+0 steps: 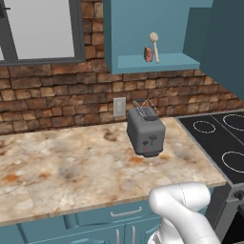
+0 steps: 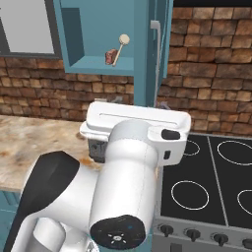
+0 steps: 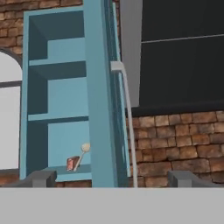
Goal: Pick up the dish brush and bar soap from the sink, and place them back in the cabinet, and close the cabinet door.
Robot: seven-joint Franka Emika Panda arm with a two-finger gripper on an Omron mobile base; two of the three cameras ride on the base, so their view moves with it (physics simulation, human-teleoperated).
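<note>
One dish brush [image 1: 154,44], one bar soap [image 1: 148,54], one toaster [image 1: 145,130]

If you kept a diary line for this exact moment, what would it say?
dish brush and bar soap: on cabinet shelf | cabinet door: open, edge-on | gripper: open, facing the door | next: probably close it

This is a home kitchen. A marbled stone counter [image 1: 71,167] runs along a brick wall [image 1: 57,95], with teal drawers [image 1: 114,213] beneath it and a grey toaster [image 1: 145,131] standing on top. Just beside the counter sits a black stove [image 2: 206,187] with ringed burners and knobs, and a teal wall cabinet [image 1: 143,28] hangs above near a window [image 1: 40,28].
</note>
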